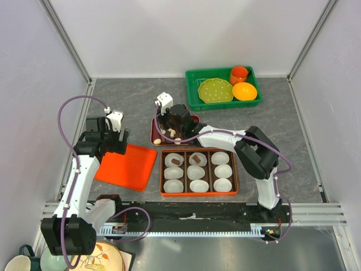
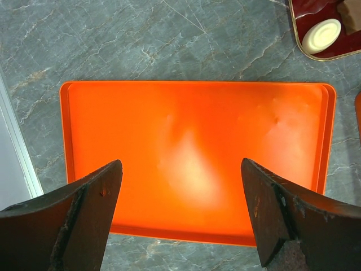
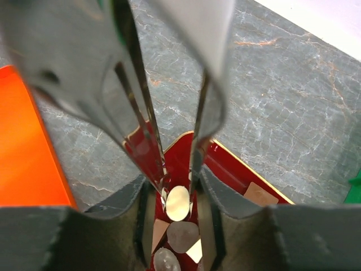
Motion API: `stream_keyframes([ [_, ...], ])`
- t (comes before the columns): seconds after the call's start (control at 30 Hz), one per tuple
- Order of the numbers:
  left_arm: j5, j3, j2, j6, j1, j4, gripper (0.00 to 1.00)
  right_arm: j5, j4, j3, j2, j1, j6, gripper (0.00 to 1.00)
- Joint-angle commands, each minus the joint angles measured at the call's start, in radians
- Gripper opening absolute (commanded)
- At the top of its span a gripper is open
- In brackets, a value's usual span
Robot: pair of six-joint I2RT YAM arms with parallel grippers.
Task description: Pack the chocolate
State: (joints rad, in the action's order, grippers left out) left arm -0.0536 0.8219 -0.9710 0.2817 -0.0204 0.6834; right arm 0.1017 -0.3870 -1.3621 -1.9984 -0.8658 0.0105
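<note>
My right gripper is shut on a pair of metal tongs that point down into the small red tray. The tong tips stand on either side of a cream-white oval chocolate, close against it. More chocolate pieces, brown and pale, lie just in front of it, and a brown cube sits at the tray's right. In the top view the right gripper hangs over the red tray. My left gripper is open above the orange lid, holding nothing.
An orange box of white paper cups stands in front of the red tray; two back cups hold brown pieces. A green basket with a plate, cup and bowl is at the back right. A white oval shows in the left wrist view.
</note>
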Motion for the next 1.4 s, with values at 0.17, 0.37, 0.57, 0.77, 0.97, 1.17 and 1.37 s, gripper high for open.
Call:
stream_keyframes([
  [0.17,0.012,0.017,0.032,0.042,-0.004,0.008,0.93,-0.011,0.025,-0.104,0.102,0.005,-0.081,0.26],
  [0.37,0.009,0.028,0.032,0.036,-0.004,0.011,0.93,-0.02,0.057,-0.048,0.266,0.004,-0.087,0.25],
  [0.57,0.001,0.031,0.018,0.03,-0.003,0.008,0.93,-0.025,0.085,0.202,0.487,-0.042,-0.061,0.26],
  [0.77,-0.003,0.043,0.02,0.028,-0.004,0.011,0.93,0.038,0.134,0.374,0.685,-0.15,-0.029,0.26],
  [0.97,-0.003,0.043,0.022,0.027,-0.004,0.018,0.93,0.072,0.169,0.446,0.779,-0.154,0.002,0.25],
  [1.17,-0.003,0.04,0.032,0.025,-0.004,0.024,0.93,0.026,0.198,0.484,0.803,-0.167,0.057,0.24],
  [1.37,0.001,0.033,0.038,0.036,-0.004,0.024,0.93,0.145,0.223,0.526,0.874,-0.165,0.06,0.22],
])
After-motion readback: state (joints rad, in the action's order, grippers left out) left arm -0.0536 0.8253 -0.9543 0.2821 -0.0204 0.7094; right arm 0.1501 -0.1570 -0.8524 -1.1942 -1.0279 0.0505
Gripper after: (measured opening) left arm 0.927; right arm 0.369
